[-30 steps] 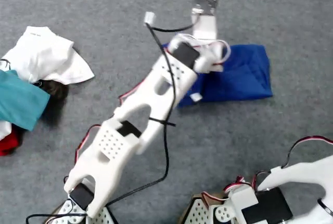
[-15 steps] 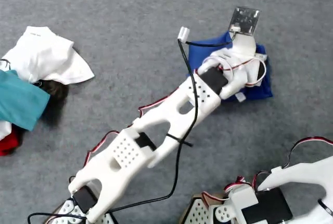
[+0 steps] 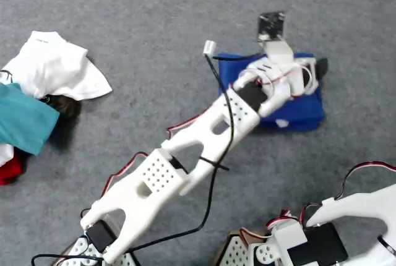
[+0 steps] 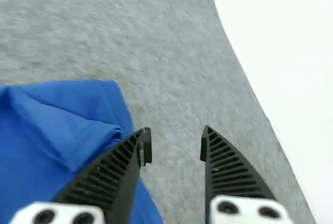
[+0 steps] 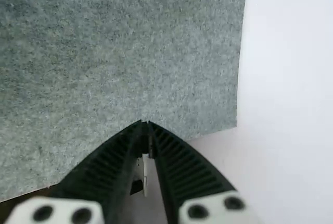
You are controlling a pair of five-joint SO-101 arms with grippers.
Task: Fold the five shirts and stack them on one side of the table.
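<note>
- The white shirt (image 3: 52, 65) lies crumpled in a loose, unfolded heap.
- The teal shirt (image 3: 25, 124) lies touching the white shirt's near edge, flat and slanted, also unfolded.
- A dark shirt (image 3: 65, 108) is bunched between the white shirt and the teal one, mostly hidden.
- A red shirt (image 3: 9, 170) pokes out just beyond the teal one, on the side away from the white shirt.
- The blue shirt (image 3: 306, 110) (image 4: 47, 135) lies well apart from the white shirt, folded into a compact, layered rectangle.
</note>
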